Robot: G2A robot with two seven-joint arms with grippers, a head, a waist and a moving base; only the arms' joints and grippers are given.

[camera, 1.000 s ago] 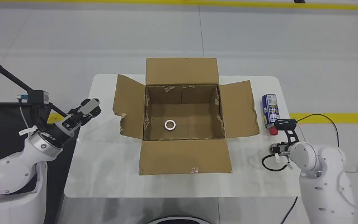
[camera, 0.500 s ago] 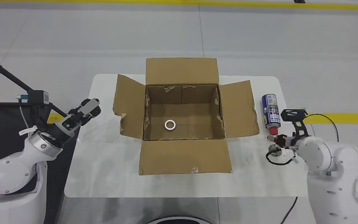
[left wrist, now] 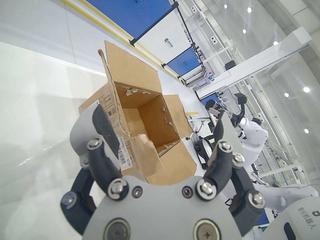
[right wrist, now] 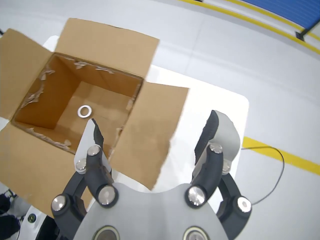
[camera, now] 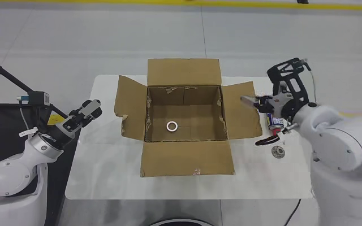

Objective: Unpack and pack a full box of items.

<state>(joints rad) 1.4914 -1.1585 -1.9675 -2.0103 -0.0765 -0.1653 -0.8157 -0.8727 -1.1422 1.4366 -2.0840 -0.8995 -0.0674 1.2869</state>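
The open cardboard box [camera: 184, 73] stands in the middle of the white table [camera: 102, 175], all flaps spread out. A pale ring [camera: 172, 125] lies on its floor, also seen in the right wrist view as the ring [right wrist: 84, 111] inside the box [right wrist: 105, 48]. My right gripper [camera: 253, 102] hovers open over the box's right flap with nothing in it [right wrist: 153, 128]. Half hidden under that arm lies a blue spray can [camera: 276, 120]. My left gripper [camera: 90, 108] sits open by the table's left edge, facing the box [left wrist: 140, 116] with nothing between its fingers [left wrist: 160, 116].
A small grey round part [camera: 277, 151] lies on the table right of the box. A black stand [camera: 34, 97] sits off the table's left side. Bare tabletop lies in front of the box.
My right arm has lifted from the table's right edge near the can and swung up toward the box's right flap. The small round part stays on the table. The left arm has not moved.
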